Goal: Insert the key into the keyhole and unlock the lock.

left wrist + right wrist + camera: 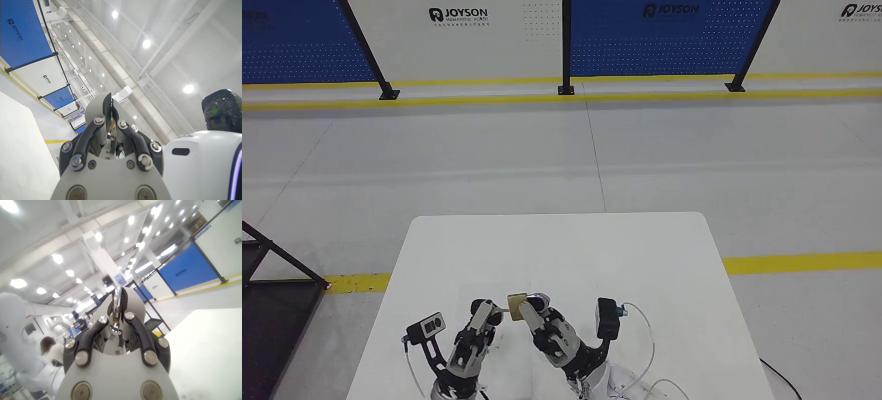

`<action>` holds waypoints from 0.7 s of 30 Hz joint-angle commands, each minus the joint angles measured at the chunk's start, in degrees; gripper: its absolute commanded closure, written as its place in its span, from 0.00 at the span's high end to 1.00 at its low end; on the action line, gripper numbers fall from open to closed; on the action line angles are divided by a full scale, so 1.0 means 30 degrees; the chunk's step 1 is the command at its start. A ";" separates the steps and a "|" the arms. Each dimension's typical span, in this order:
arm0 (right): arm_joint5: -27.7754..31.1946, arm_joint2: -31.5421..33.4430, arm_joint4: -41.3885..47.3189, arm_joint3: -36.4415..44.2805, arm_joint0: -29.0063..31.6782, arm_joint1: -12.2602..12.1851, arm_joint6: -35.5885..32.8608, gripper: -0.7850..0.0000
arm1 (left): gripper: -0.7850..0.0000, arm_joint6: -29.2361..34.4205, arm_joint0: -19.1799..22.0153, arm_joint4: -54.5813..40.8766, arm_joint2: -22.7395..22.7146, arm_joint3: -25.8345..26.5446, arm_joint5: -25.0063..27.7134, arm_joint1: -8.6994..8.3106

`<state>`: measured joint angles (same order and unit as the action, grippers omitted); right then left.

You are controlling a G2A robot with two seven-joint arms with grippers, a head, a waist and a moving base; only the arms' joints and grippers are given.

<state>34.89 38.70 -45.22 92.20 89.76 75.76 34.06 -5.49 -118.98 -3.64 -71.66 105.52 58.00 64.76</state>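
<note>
The left gripper (111, 108) pinches a small brass key (112, 124) in its fingers (92, 111). The right gripper (120, 297) clamps a brass padlock with a silver shackle (116, 308), near the key, above the white desk (642, 260). Inserting and turning seem not yet done.

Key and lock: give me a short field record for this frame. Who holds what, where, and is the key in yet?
left gripper: shut on key
right gripper: shut on lock, silver shackle toward the fingertips
place: both grippers over the near part of the table, tips close together, lock between them in the top view
key in keyhole: cannot tell
lock opened: cannot tell
</note>
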 commanded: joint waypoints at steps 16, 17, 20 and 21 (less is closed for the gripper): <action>-0.0324 -0.0246 0.0416 -0.0116 -0.0268 0.0037 -0.0291 0.00 | 0.00 -0.0850 0.0161 0.0834 0.0011 -0.0028 0.0000 0.0448; -0.0349 -0.0264 0.0470 -0.0124 -0.0290 0.0043 -0.0287 0.00 | 0.00 -0.0986 0.0174 0.0919 0.0025 0.0005 0.0000 0.0487; -0.0426 -0.0323 0.0642 -0.0154 -0.0361 0.0061 -0.0265 0.00 | 0.00 -0.1485 0.0199 0.1479 -0.0024 0.0034 0.0000 0.0612; -0.0479 -0.0327 0.0678 -0.0156 -0.0369 0.0068 -0.0180 0.00 | 0.00 -0.1693 0.0224 0.1698 -0.0049 0.0071 0.0000 0.0657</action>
<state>33.56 37.73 -43.27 91.73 88.68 75.95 33.33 -10.01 -118.35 0.85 -71.77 105.67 58.00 66.62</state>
